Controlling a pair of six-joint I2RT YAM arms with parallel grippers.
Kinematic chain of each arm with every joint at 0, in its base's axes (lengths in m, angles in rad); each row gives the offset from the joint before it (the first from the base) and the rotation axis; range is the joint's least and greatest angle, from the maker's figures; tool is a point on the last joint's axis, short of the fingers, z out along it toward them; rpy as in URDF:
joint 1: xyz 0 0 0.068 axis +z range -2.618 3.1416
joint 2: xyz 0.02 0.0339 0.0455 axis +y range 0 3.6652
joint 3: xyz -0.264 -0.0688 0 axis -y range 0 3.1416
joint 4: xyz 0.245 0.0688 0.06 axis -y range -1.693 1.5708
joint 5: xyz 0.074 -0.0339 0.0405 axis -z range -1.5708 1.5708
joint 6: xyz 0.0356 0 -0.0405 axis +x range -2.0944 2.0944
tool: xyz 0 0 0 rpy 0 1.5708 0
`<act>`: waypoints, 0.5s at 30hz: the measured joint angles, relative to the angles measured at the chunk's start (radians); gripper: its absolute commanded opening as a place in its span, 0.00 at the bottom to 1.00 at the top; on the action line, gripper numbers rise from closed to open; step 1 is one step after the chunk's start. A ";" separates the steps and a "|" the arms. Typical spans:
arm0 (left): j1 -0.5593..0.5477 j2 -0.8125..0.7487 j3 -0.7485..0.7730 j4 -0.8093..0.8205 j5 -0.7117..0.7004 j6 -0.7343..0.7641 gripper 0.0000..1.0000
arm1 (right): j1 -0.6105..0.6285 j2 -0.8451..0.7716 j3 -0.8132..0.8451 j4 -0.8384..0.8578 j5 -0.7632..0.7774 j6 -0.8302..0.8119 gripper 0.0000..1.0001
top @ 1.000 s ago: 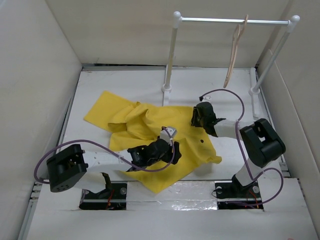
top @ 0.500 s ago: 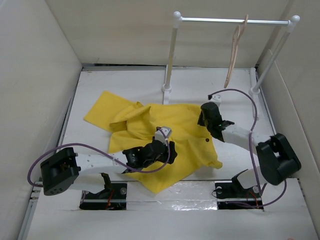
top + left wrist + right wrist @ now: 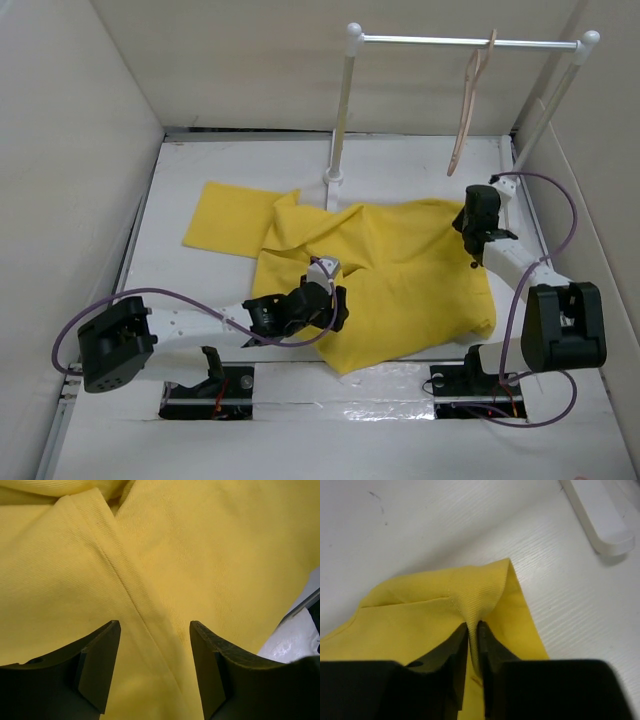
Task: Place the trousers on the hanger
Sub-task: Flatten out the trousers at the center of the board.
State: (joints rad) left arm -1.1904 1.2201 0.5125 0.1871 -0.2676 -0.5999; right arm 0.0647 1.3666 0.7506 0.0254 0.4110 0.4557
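Observation:
The yellow trousers (image 3: 390,275) lie spread over the middle of the white table. My right gripper (image 3: 477,226) is shut on the waistband corner of the trousers (image 3: 480,600) at the right side, near the rail's right foot. My left gripper (image 3: 325,300) is open and sits low over the cloth; a seam of the trousers (image 3: 135,595) runs between its fingers (image 3: 100,655). The pale wooden hanger (image 3: 470,100) hangs by its hook from the white rail at the back right, apart from both grippers.
The white rail (image 3: 460,41) stands on two posts at the back, with feet (image 3: 333,182) on the table. One foot shows in the right wrist view (image 3: 600,515). Beige walls enclose the table on three sides. Purple cables loop off both arms.
My right gripper has pulled the waistband to the right and back, spreading the trousers out. The left gripper has stayed nearly in place over the cloth.

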 measured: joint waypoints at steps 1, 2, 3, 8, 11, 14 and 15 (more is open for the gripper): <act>0.000 -0.013 0.000 -0.016 -0.003 0.000 0.58 | -0.008 0.015 0.020 -0.008 0.001 -0.005 0.37; 0.000 -0.031 0.000 -0.031 -0.010 -0.003 0.59 | -0.014 0.023 0.038 -0.014 0.002 -0.011 0.55; 0.000 -0.052 0.000 -0.045 -0.020 -0.008 0.63 | -0.018 0.023 0.046 -0.016 0.002 -0.017 0.62; 0.055 -0.163 0.000 -0.092 -0.070 -0.056 0.64 | 0.022 -0.117 0.006 0.006 -0.032 -0.053 0.47; 0.140 -0.241 0.000 -0.116 -0.105 -0.091 0.61 | 0.126 -0.293 -0.110 0.031 -0.080 -0.066 0.00; 0.273 -0.349 -0.001 -0.126 -0.134 -0.130 0.55 | 0.240 -0.431 -0.216 0.054 -0.135 -0.079 0.00; 0.311 -0.384 -0.002 -0.124 -0.143 -0.140 0.54 | 0.277 -0.467 -0.243 0.058 -0.151 -0.087 0.00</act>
State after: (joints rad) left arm -0.8795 0.8364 0.5102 0.0628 -0.4103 -0.7403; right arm 0.3416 0.8997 0.5072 0.0830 0.2604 0.3687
